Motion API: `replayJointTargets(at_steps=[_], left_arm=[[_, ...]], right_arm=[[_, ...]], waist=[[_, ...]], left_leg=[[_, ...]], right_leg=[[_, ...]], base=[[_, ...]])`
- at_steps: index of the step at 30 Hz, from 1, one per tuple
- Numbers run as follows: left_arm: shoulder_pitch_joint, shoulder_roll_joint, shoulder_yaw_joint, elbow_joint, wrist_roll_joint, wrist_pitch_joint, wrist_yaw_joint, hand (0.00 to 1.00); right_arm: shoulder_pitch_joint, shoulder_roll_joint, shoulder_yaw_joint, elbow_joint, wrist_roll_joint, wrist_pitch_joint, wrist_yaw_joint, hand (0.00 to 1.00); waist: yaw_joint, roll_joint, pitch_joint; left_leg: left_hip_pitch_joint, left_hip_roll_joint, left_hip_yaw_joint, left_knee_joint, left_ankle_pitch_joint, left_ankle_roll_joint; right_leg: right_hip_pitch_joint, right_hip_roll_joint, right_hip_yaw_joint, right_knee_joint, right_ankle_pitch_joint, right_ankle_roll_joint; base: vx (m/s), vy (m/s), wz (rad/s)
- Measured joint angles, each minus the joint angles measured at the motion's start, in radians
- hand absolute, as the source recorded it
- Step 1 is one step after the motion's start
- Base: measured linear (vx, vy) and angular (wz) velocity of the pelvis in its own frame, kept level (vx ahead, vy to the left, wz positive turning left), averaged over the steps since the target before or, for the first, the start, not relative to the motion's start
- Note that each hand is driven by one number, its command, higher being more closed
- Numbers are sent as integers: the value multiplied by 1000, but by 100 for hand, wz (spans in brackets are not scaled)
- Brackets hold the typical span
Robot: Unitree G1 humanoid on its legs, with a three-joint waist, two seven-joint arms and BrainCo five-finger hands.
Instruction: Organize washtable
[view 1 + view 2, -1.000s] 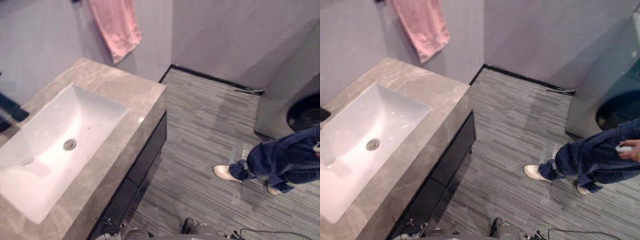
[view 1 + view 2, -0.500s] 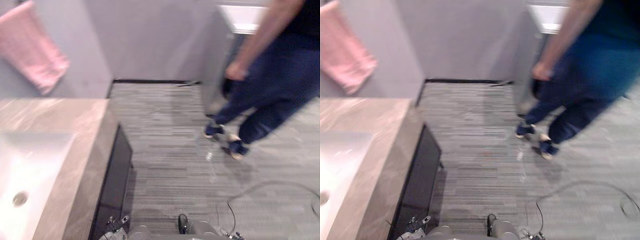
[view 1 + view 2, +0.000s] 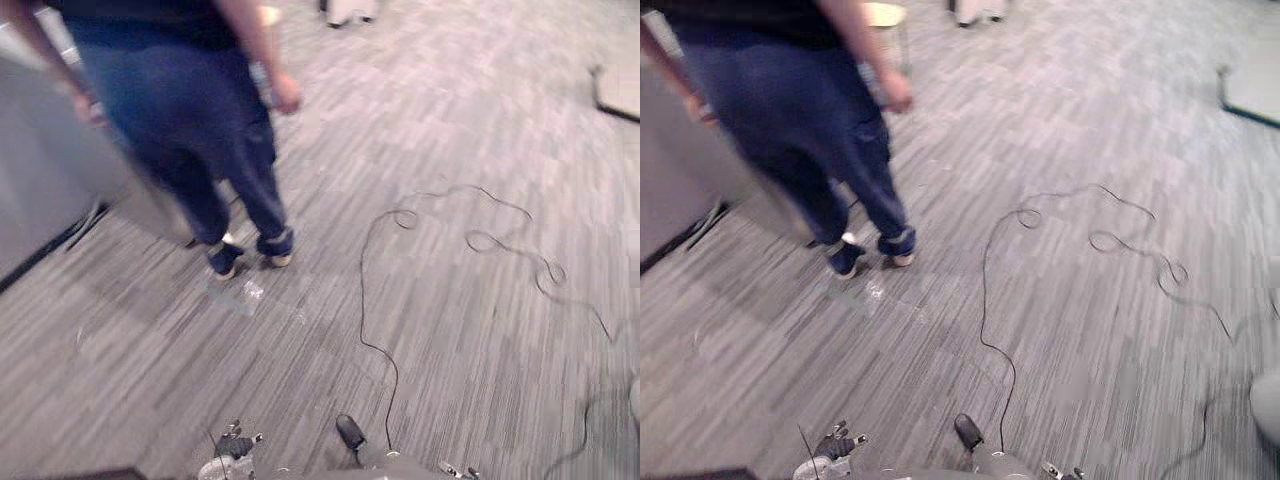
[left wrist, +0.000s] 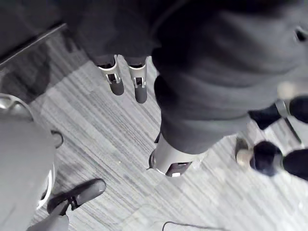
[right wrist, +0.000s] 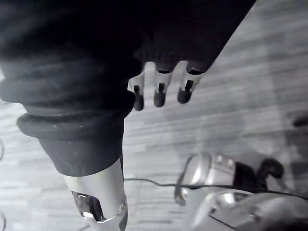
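Close to the left of the person (image 3: 190, 110), a flat grey panel (image 3: 45, 190) stands with a dark strip along its foot. The person is upright and seen from behind in dark blue trousers. One bare hand (image 3: 287, 95) hangs at their side and both shoes (image 3: 225, 262) are planted on the grey striped floor (image 3: 450, 130). That floor runs wide open to the right of the person. Well away from them, at the far right edge, is the corner of something pale with a dark foot.

The left hand (image 4: 138, 85) hangs over the floor with the person's shoes just beyond it. Its fingers (image 4: 114, 79) are straight and side by side, dark tips down. The thumb (image 4: 171, 161) juts out apart from them, with nothing between and nothing touched.

The right hand (image 5: 160, 86) is much the same. Its fingers (image 5: 185, 89) are loose and straight in a row, and its thumb (image 5: 98, 197) sticks out on its own. It grips nothing, and only striped floor lies past the tips.

Where the washtable stands and which way its long side runs cannot be told from here.
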Motion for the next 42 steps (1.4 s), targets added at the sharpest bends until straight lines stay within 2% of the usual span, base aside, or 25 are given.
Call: replayJointTargets(at_steps=[2, 3, 4, 6, 7, 8, 10, 11, 12, 13, 14, 15, 16, 17, 18, 22, 26, 27, 31, 34, 35, 37, 38, 39, 42], left_arm=[[-4, -3, -23, 2, 0, 0, 0, 0], [-17, -4, -25, 4, 0, 0, 2, 0], [-26, -11, -27, 8, 0, 0, 2, 0], [-49, -36, -47, 30, 0, -1, 2, 0], [-47, -41, -45, 29, 0, -3, 2, 0], [-41, -43, -35, 21, -1, -9, 1, 0], [-23, -44, 32, -10, -3, -12, 1, 0], [-19, -43, 39, -13, -4, -14, 1, 0], [-8, -46, 77, -10, -5, -17, 2, 0], [10, -56, 92, -11, -11, -17, 3, 0], [20, -57, 92, -10, -15, -16, 4, 0], [40, -60, 94, -14, -30, -18, 8, 0], [44, -51, 92, -11, -30, -18, 13, 0], [44, -50, 89, -2, -31, -16, 19, 0], [49, -52, 84, -2, -32, -17, 21, 0], [48, -53, 46, 0, -34, -20, 17, 0], [46, -47, 18, -2, -39, -21, 12, 0], [45, -46, 17, -2, -53, -21, 2, 0], [45, -28, 16, -15, -79, -22, -1, 0], [45, -22, 16, -19, -83, -23, 0, 0], [49, -13, 14, -14, -85, -26, 0, 0], [47, -6, -14, -10, -85, -32, 1, 0], [50, -5, -40, -5, -84, -37, 0, 0], [49, -14, -46, 2, -86, -42, 0, 0], [47, 10, -60, 21, -90, -45, 0, 0]], right_arm=[[1, 14, -43, -11, -12, -1, 0, 0], [-5, 27, -65, -26, -11, 1, 0, 0], [-8, 26, -67, -28, -8, 3, 1, 0], [-2, 18, -71, -41, 4, 5, -1, 0], [5, 19, -70, -47, 5, 5, -1, 0], [17, 20, -69, -49, 6, 3, -2, 0], [13, 31, -47, -46, 2, 0, 0, 0], [13, 32, -41, -44, 2, -2, 1, 0], [11, 28, -21, -40, 2, -6, 3, 0], [7, 18, -17, -38, 2, -8, 9, 0], [7, 16, -15, -35, 2, -9, 11, 0], [6, 10, -14, -26, 2, -10, 17, 0], [6, 10, -15, -21, 2, -9, 17, 0], [7, 6, -20, -18, 3, -8, 19, 0], [9, 5, -22, -16, 3, -7, 20, 0], [8, 3, -22, -8, 5, -5, 21, 0], [9, 8, -23, -6, 7, -3, 20, 0], [9, 8, -26, -6, 7, -3, 20, 0], [20, 10, -25, -5, 2, -1, 22, 0], [22, 10, -21, 6, -4, 0, 21, 0], [12, 13, -12, 16, -12, 1, 23, 0], [-1, 18, -12, 20, -16, 1, 24, 0], [-1, 4, -1, 21, -15, -1, 29, 0], [-1, -9, 10, 21, -15, -3, 34, 0], [15, 4, 26, 14, -4, -4, 46, 0]], waist=[[-12, 14, -7], [-10, 3, -2], [-4, 4, 2], [-6, 39, 21], [-5, 42, 22], [-4, 49, 29], [0, 13, 41], [1, 8, 42], [-1, 16, 41], [-3, 25, 37], [-1, 29, 37], [-1, 25, 32], [-1, 18, 25], [0, 28, 22], [0, 32, 17], [-1, 17, -1], [-2, 9, -6], [-3, 9, -6], [0, -4, -20], [28, -17, -19], [33, -41, -14], [26, -38, -13], [27, -10, -18], [28, 4, -18], [20, -16, -30]], left_leg=[[8, -18, 39, -77, -27, 60], [2, -23, 118, -71, -29, 65], [3, -16, 157, -71, -29, 65], [7, 24, 221, -49, -28, 64], [8, 36, 228, -37, -29, 64], [12, 56, 242, -13, -29, 64], [39, 72, 257, 26, -29, 61], [42, 69, 255, 27, -29, 61], [58, 73, 256, 24, -28, 51], [80, 82, 273, 3, -20, 25], [92, 80, 281, -9, -13, 13], [110, 77, 287, -21, -11, -3], [116, 75, 287, -19, -9, -16], [123, 84, 276, -17, -8, -18], [136, 99, 258, -5, 3, -38], [165, 100, 165, -44, 3, -51], [138, 123, 143, -76, 13, -54], [105, 138, 114, -58, 52, -63], [24, 130, -50, 128, 70, -63], [-59, 65, -233, 257, 99, -31], [-71, 33, -302, 208, 38, -19], [-73, 10, -352, 46, 24, -28], [-58, 21, -375, -104, 93, -71], [-56, 34, -361, -119, 170, -49], [-26, -35, -336, -180, 176, -22]], right_leg=[[-16, 4, 45, -53, 10, 19], [-50, -7, 25, -49, -38, -1], [-71, -5, -16, -28, -48, -20], [-105, -23, -208, 47, -53, -30], [-103, -31, -261, 68, -64, -45], [-100, -49, -372, 120, -97, -90], [-99, -74, -618, 212, -199, -170], [-99, -78, -639, 217, -212, -178], [-97, -89, -704, 236, -266, -178], [-97, -122, -831, 279, -353, -214], [-97, -137, -872, 293, -367, -213], [-95, -136, -877, 296, -351, -191], [-93, -119, -824, 278, -289, -151], [-74, -105, -797, 258, -272, -146], [-52, -77, -762, 220, -261, -146], [15, -14, -621, 126, -224, -158], [51, -11, -537, 113, -218, -163], [60, -17, -531, 115, -221, -158], [60, -62, -536, 141, -250, -122], [78, -107, -511, 143, -256, -112], [82, -146, -505, 141, -261, -98], [96, -183, -502, 123, -258, -77], [95, -186, -502, 117, -257, -42], [99, -182, -506, 106, -253, -29], [129, -249, -523, 68, -241, -8]], base=[[-126, 32, -176], [-61, 39, -141], [-66, 47, -167], [-17, 41, -125], [84, -16, -81], [100, -50, -66], [98, -109, -72], [71, -156, -67], [72, -160, -64], [76, -137, -72], [104, -124, -81], [112, -131, -76], [125, -154, -84], [156, -153, -86], [212, -168, -112], [165, -91, -105], [52, 12, -68], [4, 47, -27], [3, 113, 7], [90, 207, 0], [35, 182, 11], [10, 208, 7], [-31, 208, -7], [-18, 305, -16], [28, 255, -6]])
